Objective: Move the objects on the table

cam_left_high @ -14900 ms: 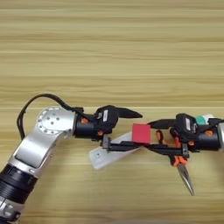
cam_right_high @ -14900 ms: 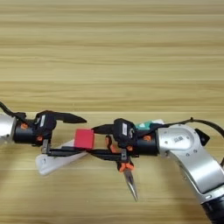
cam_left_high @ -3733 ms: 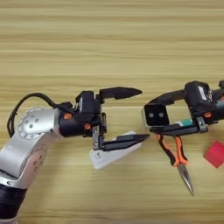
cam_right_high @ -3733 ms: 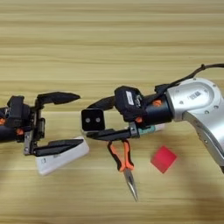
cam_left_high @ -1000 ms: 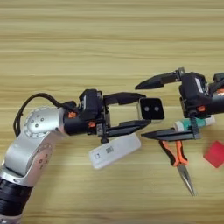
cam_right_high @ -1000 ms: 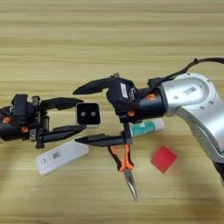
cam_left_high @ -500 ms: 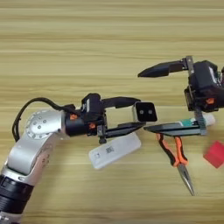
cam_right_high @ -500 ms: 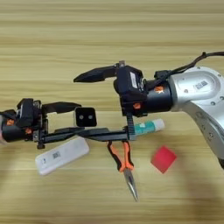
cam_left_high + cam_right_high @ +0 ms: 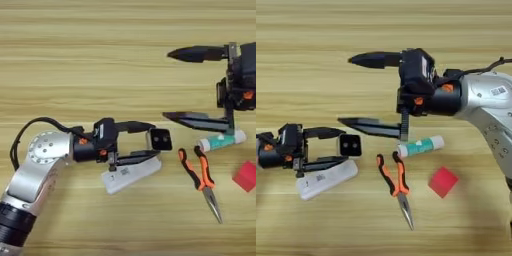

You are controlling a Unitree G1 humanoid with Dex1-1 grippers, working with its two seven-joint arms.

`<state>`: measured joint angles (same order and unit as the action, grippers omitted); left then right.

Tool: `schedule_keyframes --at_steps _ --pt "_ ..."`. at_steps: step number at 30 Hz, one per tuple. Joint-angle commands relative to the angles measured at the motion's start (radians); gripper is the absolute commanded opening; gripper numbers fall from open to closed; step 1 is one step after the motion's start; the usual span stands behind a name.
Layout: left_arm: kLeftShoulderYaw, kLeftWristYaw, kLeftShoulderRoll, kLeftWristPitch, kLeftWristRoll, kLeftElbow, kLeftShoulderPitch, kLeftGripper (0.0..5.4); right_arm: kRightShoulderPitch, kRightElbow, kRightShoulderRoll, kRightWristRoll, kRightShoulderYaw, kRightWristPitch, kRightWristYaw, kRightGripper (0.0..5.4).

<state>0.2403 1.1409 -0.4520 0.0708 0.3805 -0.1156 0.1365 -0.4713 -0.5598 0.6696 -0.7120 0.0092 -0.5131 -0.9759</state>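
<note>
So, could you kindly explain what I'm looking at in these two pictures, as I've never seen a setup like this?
Both pictures come from a stereo camera on a humanoid robot's head, looking down on a wooden table; they show one scene from slightly different angles. The robot has two arms, each ending in a claw of two black fingers. The left claw holds a small black block at its fingertips, over a white flat device. The right claw is wide open and holds nothing. Also on the table lie orange-handled pliers, a white-and-green tube and a red cube.
</note>
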Motion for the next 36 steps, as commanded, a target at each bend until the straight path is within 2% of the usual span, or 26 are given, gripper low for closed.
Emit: schedule_keyframes --at_steps 1,12,19,22,26,31,36 --pt "-0.017 -0.005 0.001 0.021 -0.016 0.049 0.022 2.4 -0.012 0.001 -0.004 -0.002 -0.02 0.016 0.015 5.4" --pt "-0.04 -0.079 0.036 0.06 -0.058 0.145 0.034 2.4 0.056 -0.018 -0.013 0.022 -0.07 0.052 0.088 5.4" --pt "-0.05 -0.136 0.04 0.082 -0.121 0.205 0.047 2.4 0.071 -0.014 -0.027 0.073 -0.089 0.084 0.174 5.4" --pt "-0.044 -0.183 0.04 0.072 -0.17 0.217 0.052 2.4 0.075 -0.023 -0.037 0.075 -0.101 0.087 0.207 5.4" --pt "-0.041 -0.212 0.042 0.061 -0.193 0.221 0.05 2.4 0.086 -0.033 -0.059 0.066 -0.129 0.096 0.258 5.4" --pt "-0.039 -0.226 0.039 0.059 -0.204 0.223 0.041 2.4 0.118 -0.045 -0.085 0.139 -0.149 0.12 0.36 5.4" --pt "-0.038 -0.234 0.036 0.054 -0.209 0.226 0.032 2.4 0.122 -0.044 -0.155 0.167 -0.177 0.097 0.52 5.4"
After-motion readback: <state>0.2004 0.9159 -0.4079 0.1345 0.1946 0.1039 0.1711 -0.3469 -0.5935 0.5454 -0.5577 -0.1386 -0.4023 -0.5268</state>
